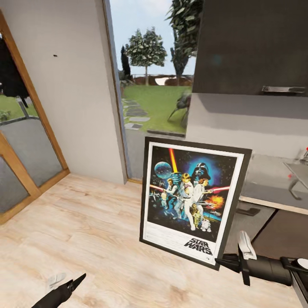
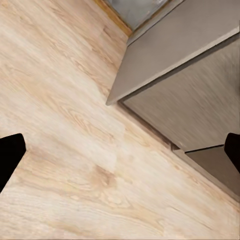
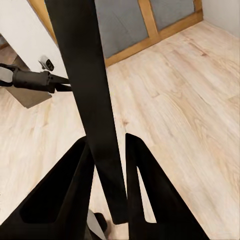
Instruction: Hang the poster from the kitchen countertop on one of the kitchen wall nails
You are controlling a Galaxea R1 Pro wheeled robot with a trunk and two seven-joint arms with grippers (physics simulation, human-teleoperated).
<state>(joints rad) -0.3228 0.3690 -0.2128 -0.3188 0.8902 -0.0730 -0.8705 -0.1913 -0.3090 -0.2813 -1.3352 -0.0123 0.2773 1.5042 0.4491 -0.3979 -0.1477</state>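
**Ana:** Poster (image 1: pixel 190 201) first: where is it?

**Ben:** Off the kitchen countertop already, held upright in the air over the wooden floor (image 1: pixel 85 239). The right hand (image 1: pixel 222 262) is clenched on its lower right corner. The right wrist view shows the black frame edge (image 3: pixel 95 110) running down between the two fingers (image 3: pixel 70 185), pinched thin-side on.

**Ana:** And the left hand (image 1: pixel 78 280)?

**Ben:** Low and well apart from the poster, released. Its wrist view has one fingertip (image 2: pixel 9 155) at each side with floor and cabinet (image 2: pixel 200 100) between, nothing held.

**Ana:** So the step is carrying it to a nail.

**Ben:** I judge so. There's a small dark mark high on the white wall (image 1: pixel 64 85), beside the window; it may be a nail (image 1: pixel 54 55), but it's too small to be sure.

**Ana:** How to carry it well?

**Ben:** A corner pinch on a thin panel invites swinging, so move slowly, keep it upright, and approach the wall square, with the top edge raised above the nail before lowering.
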